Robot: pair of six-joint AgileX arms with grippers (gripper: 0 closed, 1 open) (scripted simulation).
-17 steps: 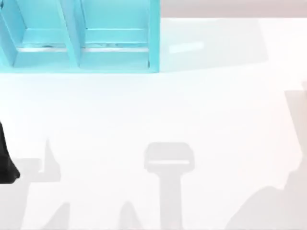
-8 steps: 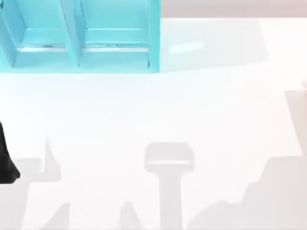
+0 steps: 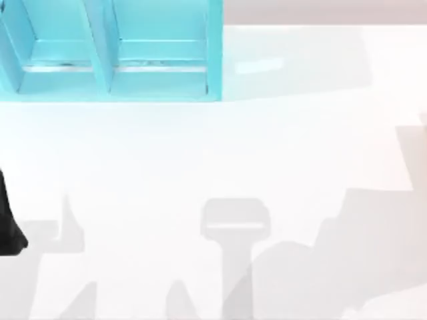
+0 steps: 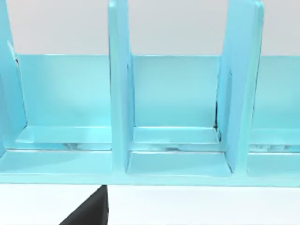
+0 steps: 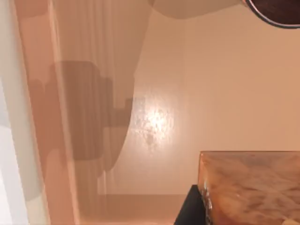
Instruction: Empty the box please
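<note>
The right wrist view looks into the box (image 5: 154, 117), whose inner walls and floor are a pale peach colour. An orange-brown marbled block (image 5: 253, 187) lies inside it. A dark round object with a light rim (image 5: 276, 8) sits at the far side of the box. A black part of my right gripper (image 5: 190, 208) is close beside the block, and I cannot tell whether it touches it. My left arm (image 3: 10, 230) is parked at the table's left edge. A black part of my left gripper (image 4: 89, 213) is low over the table, facing the rack.
A cyan rack (image 3: 110, 50) with upright dividers stands at the back left of the white table (image 3: 220, 153). Its open compartments (image 4: 176, 140) hold nothing. Grey shadows of the arms lie across the front of the table.
The large shadow at the front right of the table has spread leftward and toward the back. The left arm and the cyan rack have not moved.
</note>
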